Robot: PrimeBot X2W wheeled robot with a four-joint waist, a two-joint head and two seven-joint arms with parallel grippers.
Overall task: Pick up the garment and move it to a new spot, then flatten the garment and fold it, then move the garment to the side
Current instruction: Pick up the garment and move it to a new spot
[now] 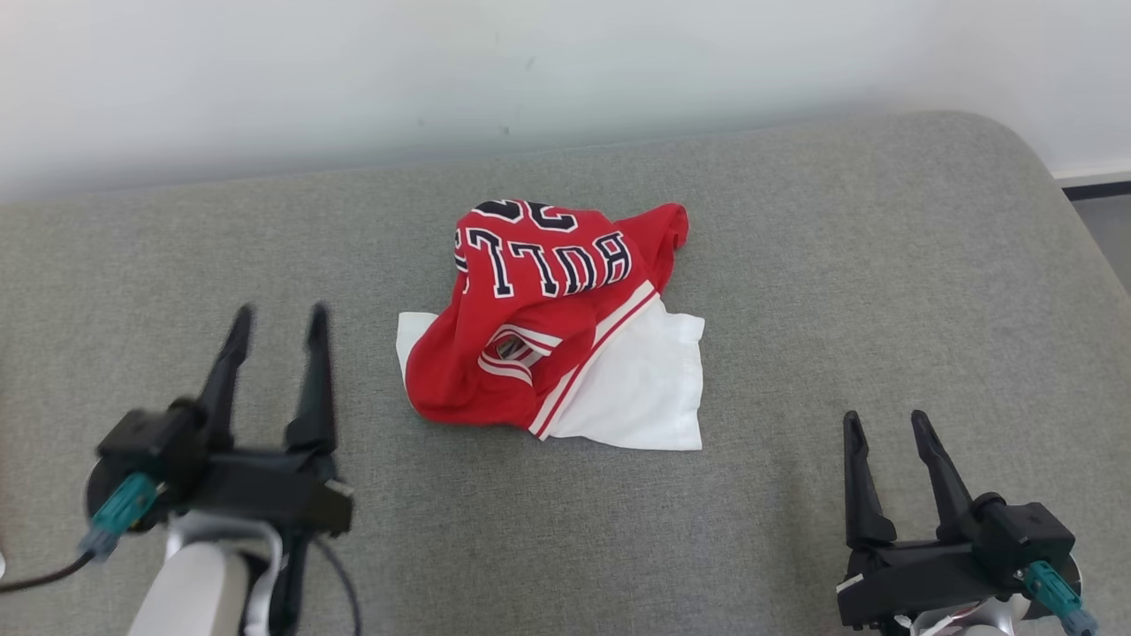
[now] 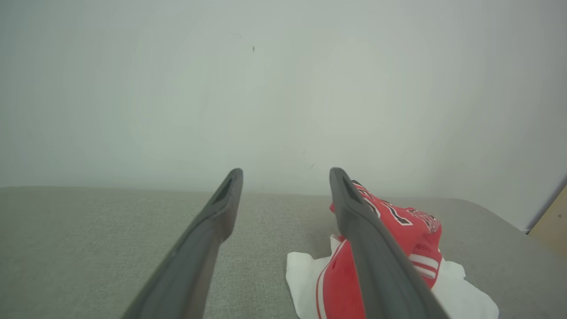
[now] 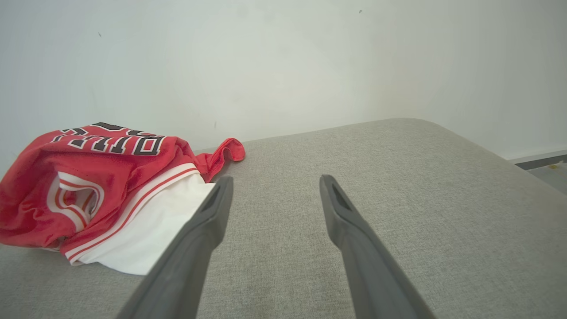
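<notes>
The garment [image 1: 557, 336] lay crumpled on the cushion [image 1: 839, 265], farther off and between the left gripper [image 1: 280, 311] and right gripper [image 1: 885, 415], both spread wide, empty, touching nothing.

A slightly shiny cloth garment [image 1: 548, 300] lies on a matt, coarse-woven grey fabric surface [image 1: 795, 265].

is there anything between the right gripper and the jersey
No, that stretch is bare grey cushion: the head view shows plain upholstery from the right gripper up to the jersey and its white edge.
</notes>
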